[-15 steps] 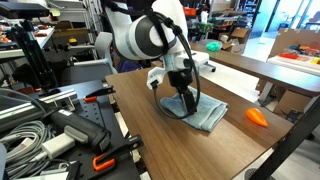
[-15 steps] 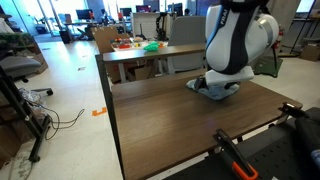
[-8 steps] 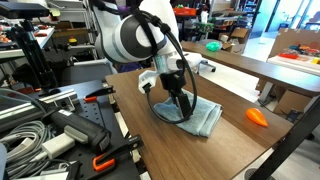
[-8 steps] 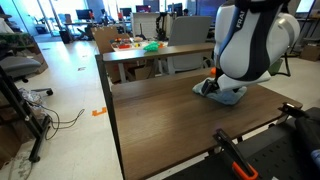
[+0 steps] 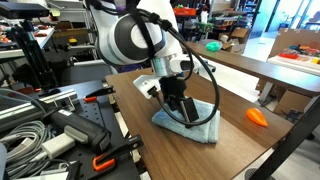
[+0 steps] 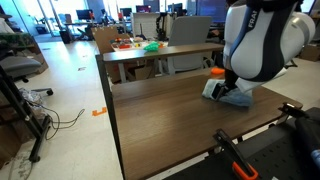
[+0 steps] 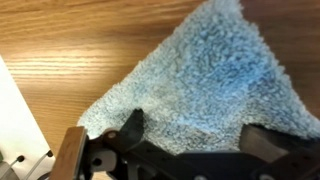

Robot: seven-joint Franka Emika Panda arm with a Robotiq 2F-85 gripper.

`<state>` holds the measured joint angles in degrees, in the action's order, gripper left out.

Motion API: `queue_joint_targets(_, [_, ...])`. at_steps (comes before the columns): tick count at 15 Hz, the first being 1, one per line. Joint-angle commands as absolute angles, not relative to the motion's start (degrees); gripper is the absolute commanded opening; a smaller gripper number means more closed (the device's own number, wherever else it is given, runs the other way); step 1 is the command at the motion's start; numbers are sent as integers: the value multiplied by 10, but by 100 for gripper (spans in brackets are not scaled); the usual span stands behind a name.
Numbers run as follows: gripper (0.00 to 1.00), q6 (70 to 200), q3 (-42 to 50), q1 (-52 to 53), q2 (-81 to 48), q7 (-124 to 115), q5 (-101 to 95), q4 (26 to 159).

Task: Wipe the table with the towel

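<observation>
- Hand (image 7: 197,140) is spread wide, with both dark fingers (image 7: 133,125) planted down on the towel (image 7: 200,70) rather than pinching it. I read that as pressing the cloth flat so I can push it.
- In an exterior view the towel (image 5: 198,127) lies flat under the hand (image 5: 183,112) on the worktop (image 5: 165,155), near a small orange carrot-shaped object (image 5: 257,116) but not touching it.
- My judgement is that the wipe is under way. No dirt or streaks show, so I cannot tell which parts are done, and a long bare stretch of worktop (image 6: 160,110) looks left to cover.
- The towel is a thick, nubby, light blue-grey pile, rumpled, with one corner pointing out.
- The worktop is smooth, dark wood-grain, so the cloth should slide easily.
</observation>
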<state>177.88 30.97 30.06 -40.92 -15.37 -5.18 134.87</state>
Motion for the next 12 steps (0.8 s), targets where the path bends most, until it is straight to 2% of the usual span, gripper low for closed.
queue_joint_targets(1, [100,1830,286,224,-383,-47,-85,1414])
queue_joint_targets(7, [100,1966,217,40,-345,123,-128,1494])
queue_joint_targets(12, [100,1958,148,-49,-351,160,-140,1486])
